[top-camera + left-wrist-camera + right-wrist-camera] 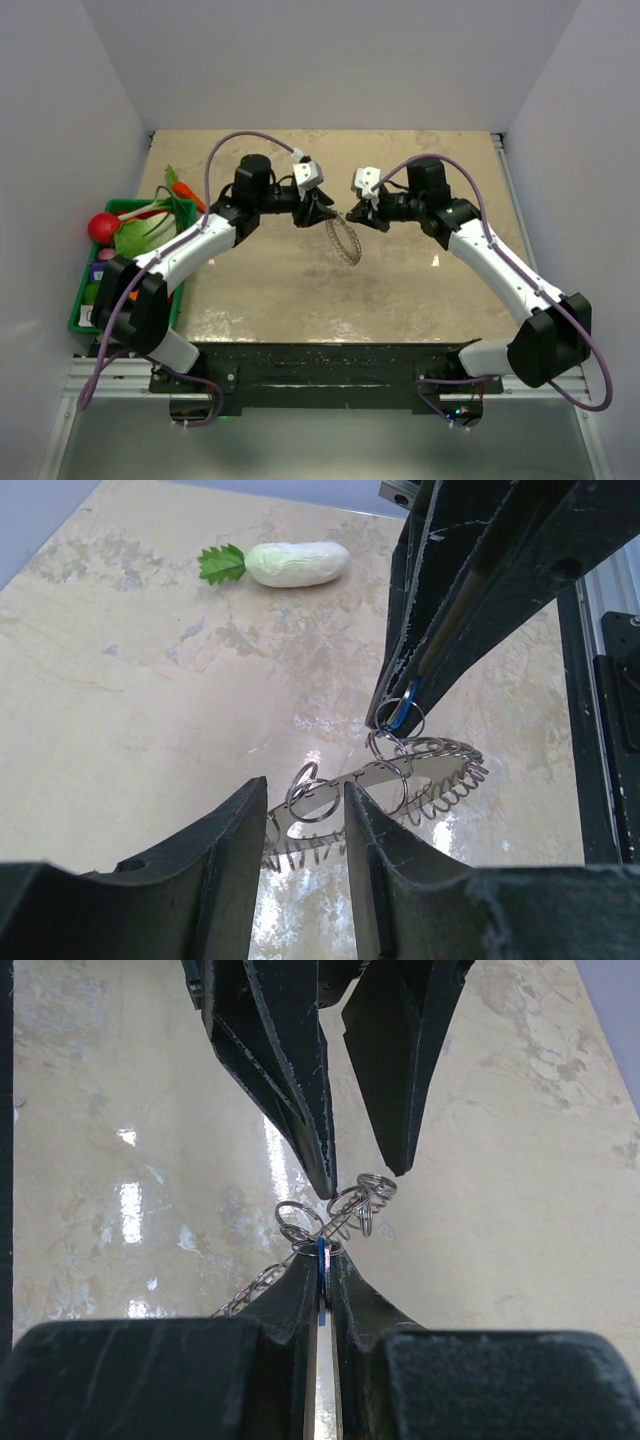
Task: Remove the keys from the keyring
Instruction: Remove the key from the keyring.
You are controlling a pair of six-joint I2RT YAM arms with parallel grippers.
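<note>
The table (pixel 300 290) has a beige, marbled, glossy top that reflects the overhead lights. A green tray (pixel 78 310) rests at its left edge and holds toy vegetables. A white radish (pixel 297 563) with green leaves lies flat on the bare surface, well apart from the tray.

No readable text, label, brand, number or sign in any view. Arm links, grippers and tabletop carry no legible marking. A white patch on the front of the green bin (pixel 85 318) at the left table edge may be a label; too small and blurred in the top view to read.
</note>
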